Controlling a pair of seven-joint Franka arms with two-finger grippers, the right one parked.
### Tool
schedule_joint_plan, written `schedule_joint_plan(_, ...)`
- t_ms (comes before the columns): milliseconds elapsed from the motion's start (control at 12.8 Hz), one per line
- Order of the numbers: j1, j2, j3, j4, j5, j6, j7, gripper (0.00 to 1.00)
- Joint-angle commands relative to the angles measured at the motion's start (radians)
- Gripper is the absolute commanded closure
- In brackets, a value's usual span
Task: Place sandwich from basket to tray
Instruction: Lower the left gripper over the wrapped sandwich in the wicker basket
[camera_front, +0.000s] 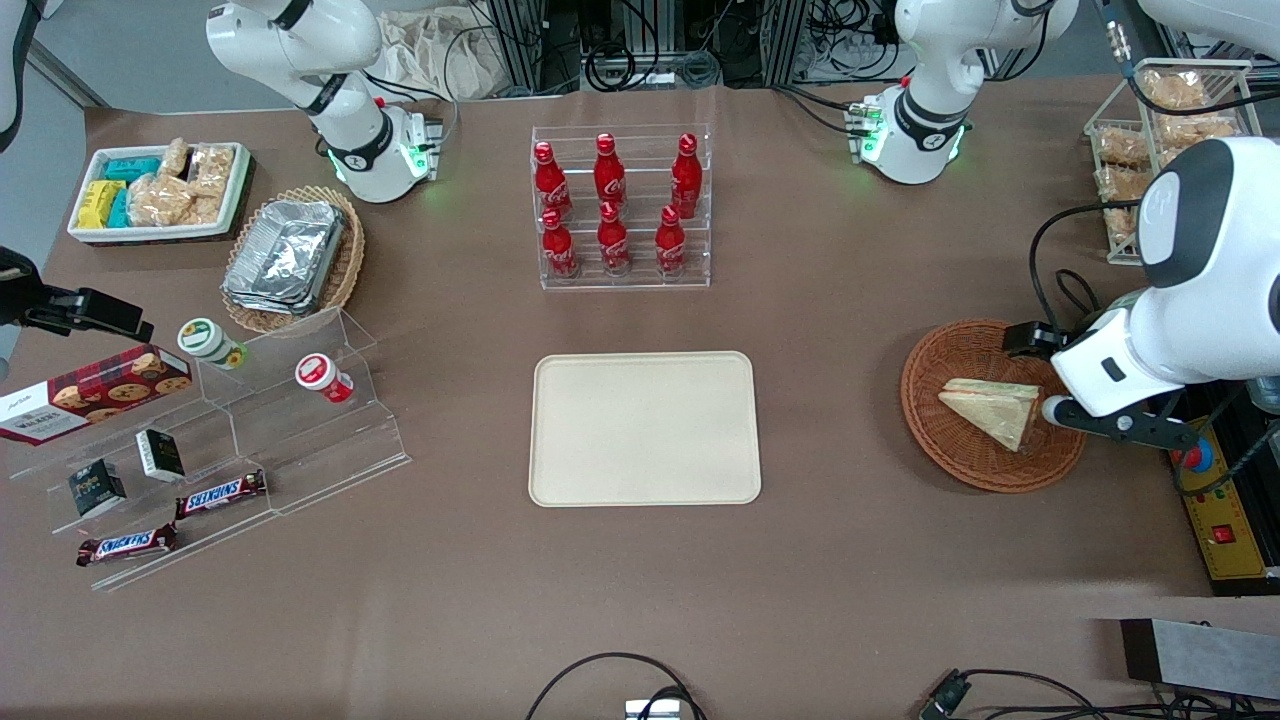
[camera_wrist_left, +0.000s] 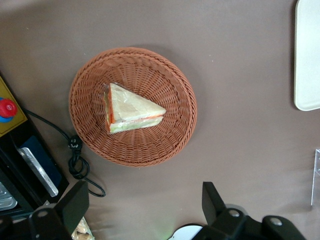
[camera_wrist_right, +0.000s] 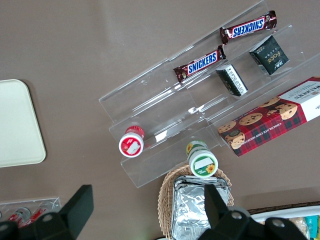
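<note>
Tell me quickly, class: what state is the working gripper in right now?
Gripper: open, holding nothing, above the table beside the basket; the sandwich lies in it.

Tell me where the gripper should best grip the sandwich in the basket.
Probably from straight above, across the two flat bread faces near the thick cut edge. The sandwich lies on its side in the basket, nothing crowding it. The open gripper hangs above the table beside the basket.
</note>
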Motion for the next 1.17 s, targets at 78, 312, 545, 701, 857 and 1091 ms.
schedule_joint_plan(78,-0.001,0.030,-0.001,0.042,0.027,-0.016,-0.017,0.00)
schedule_joint_plan(312,-0.001,0.053,0.000,-0.002,0.060,0.003,-0.275,0.00)
schedule_joint_plan(545,0.025,-0.002,0.005,-0.180,0.042,0.205,-0.518,0.00)
schedule_joint_plan(701,0.089,-0.051,0.005,-0.329,-0.005,0.352,-0.578,0.00)
schedule_joint_plan(857,0.116,-0.076,0.008,-0.467,-0.005,0.498,-0.595,0.00)
schedule_joint_plan(1091,0.130,-0.073,0.008,-0.603,-0.004,0.678,-0.705,0.00)
